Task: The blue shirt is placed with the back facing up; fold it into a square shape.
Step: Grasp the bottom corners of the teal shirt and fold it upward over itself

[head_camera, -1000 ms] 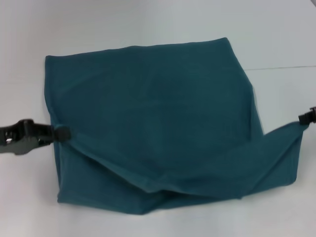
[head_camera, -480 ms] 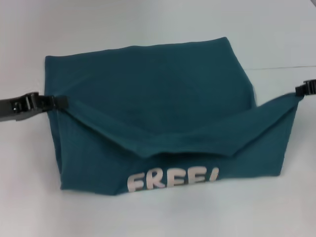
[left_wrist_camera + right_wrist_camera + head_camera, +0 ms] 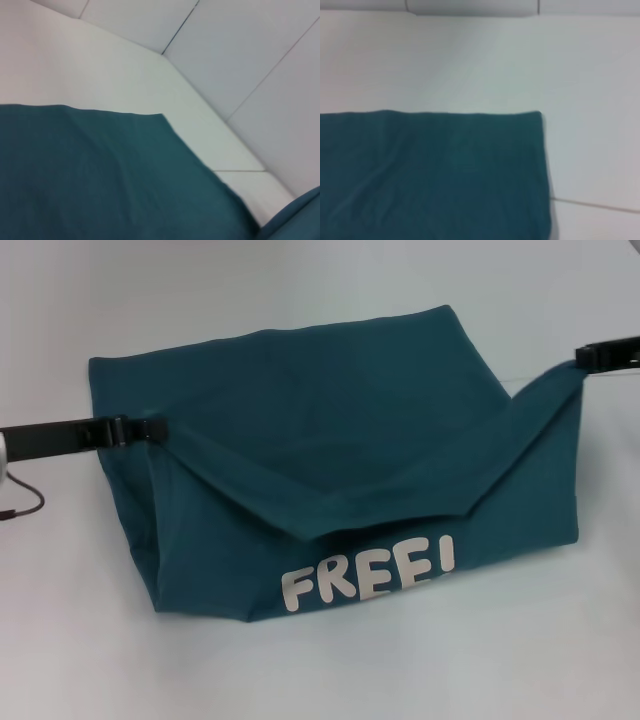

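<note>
The blue shirt lies across the white table, its near hem raised off the surface and folding toward the far side. White "FREE!" lettering shows on the lifted underside. My left gripper is shut on the shirt's left corner. At the right edge of the head view, my right gripper is shut on the right corner, held higher. Between them the hem sags in a shallow V. Both wrist views show flat teal cloth and table, the left one also a raised fold.
The white table surrounds the shirt on all sides. A thin dark cable loops at the left edge. A seam line crosses the table surface at the far right.
Both grippers have carried the near hem away from me. The fold has risen, the lettering has come mostly into view, and the right corner now sits higher.
</note>
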